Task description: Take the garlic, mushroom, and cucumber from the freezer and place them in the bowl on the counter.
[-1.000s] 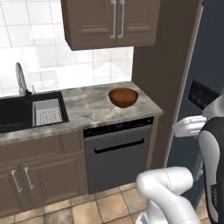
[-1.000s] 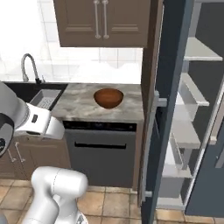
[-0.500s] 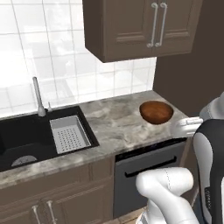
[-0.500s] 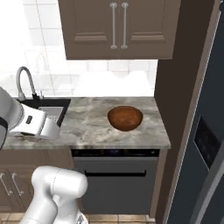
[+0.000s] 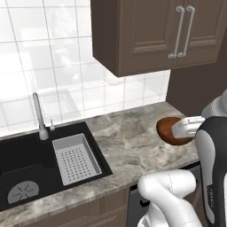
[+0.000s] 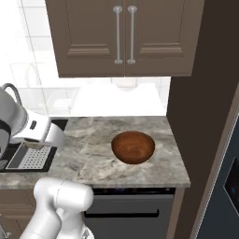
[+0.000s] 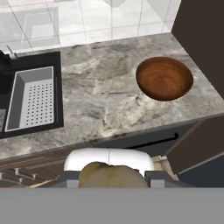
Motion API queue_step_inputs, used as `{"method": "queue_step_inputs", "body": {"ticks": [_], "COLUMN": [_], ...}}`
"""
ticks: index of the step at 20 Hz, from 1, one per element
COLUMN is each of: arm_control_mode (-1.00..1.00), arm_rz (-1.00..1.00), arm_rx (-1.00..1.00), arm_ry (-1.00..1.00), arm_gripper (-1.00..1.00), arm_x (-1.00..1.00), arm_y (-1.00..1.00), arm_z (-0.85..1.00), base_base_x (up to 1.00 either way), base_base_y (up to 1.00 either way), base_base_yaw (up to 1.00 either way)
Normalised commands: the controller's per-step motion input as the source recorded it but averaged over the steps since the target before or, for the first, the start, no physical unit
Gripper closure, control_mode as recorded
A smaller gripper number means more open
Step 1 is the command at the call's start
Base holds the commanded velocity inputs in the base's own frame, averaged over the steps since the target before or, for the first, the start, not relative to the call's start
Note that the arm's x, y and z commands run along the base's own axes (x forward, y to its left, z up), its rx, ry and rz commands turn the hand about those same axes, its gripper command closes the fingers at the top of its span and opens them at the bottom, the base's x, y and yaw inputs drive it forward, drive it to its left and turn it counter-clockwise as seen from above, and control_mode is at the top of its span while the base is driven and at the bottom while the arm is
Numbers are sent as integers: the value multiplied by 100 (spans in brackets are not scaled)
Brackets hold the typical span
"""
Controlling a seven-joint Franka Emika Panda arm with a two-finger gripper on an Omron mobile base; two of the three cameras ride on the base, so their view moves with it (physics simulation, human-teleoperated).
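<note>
Left base view: you look from behind the arm's left, forward and down, close over the counter (image 5: 133, 142); the sink (image 5: 26, 173) sits at 8 o'clock, the bowl (image 5: 167, 129) at 3 o'clock.
Right base view: you look from the arm's right, facing the upper cabinet (image 6: 123, 37) at 12 o'clock.
Hand view: you look down from farther back, above the counter's front edge.
Shared: counter, bowl and sink basket (image 7: 33, 98).

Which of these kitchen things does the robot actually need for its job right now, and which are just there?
Needed: mushroom held in the gripper; bowl; counter.
Just there: sink basket; faucet; wall cabinets.
</note>
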Motion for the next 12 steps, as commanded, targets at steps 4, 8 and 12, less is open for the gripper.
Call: {"method": "queue_step_inputs", "body": {"ticks": [4, 8, 12], "arm_control_mode": [100, 100, 100], "arm_rz": [0, 0, 0], "arm_rx": [0, 0, 0], "arm_ry": [0, 0, 0], "arm_gripper": [100, 100, 100], "arm_x": [0, 0, 0], "arm_y": [0, 0, 0], "arm_z": [0, 0, 0], "base_base_x": [64, 19, 11], "base_base_y": [-39, -79, -73], "base_base_yaw": [-8, -12, -30]}}
